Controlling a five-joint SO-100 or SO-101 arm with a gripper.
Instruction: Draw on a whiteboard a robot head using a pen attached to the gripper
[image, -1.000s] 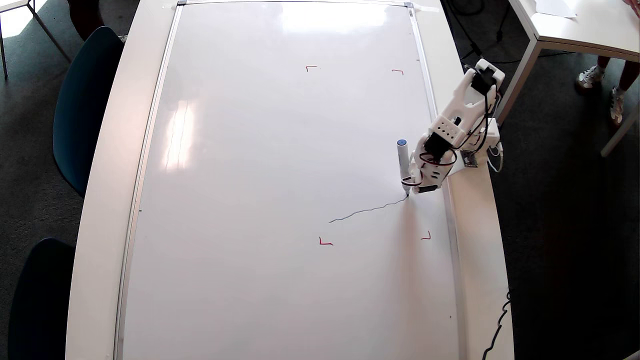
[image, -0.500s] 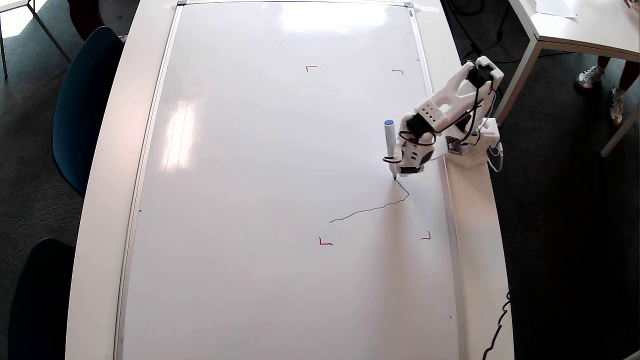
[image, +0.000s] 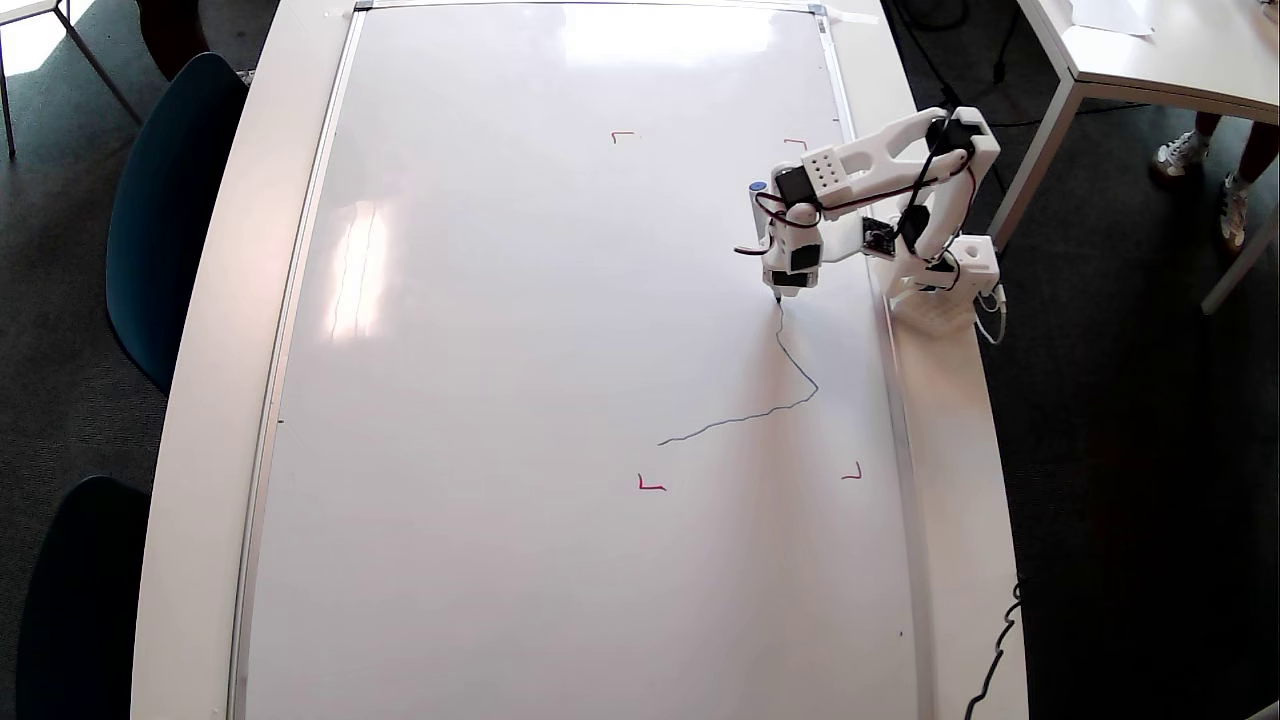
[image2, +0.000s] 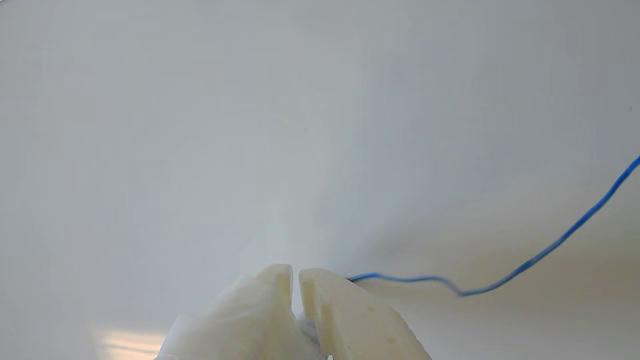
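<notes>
Whiteboard (image: 520, 350), a very large glossy white rectangle in a thin silver frame, filled nearly the whole white table (image: 200, 400) in the overhead view, with broad bare surface to the left and below my work and only a narrow strip between my claw and the frame on the right. Four small red corner marks (image: 650, 485) boxed in a patch on the board's right half. Inside that patch lay the thin dark wobbly line (image: 790, 355) that was all there was of the robot head: one stroke rising rightward from near the lower left mark to a bend, then a second climbing up and leftward to the pen tip.

My slim white-grey pen with its blue end cap (image: 759, 188) stood beside my white printed claw (image: 778, 292), its tip touching the board at the line's upper end, below the upper right mark.

In the wrist view my claw (image2: 295, 272) showed its two pale fingers (image2: 345, 310) pressed almost together, a thin slit between them; I could not tell whether they pinched anything. The line (image2: 525, 265), blue here, ran off rightward from beside them.
</notes>
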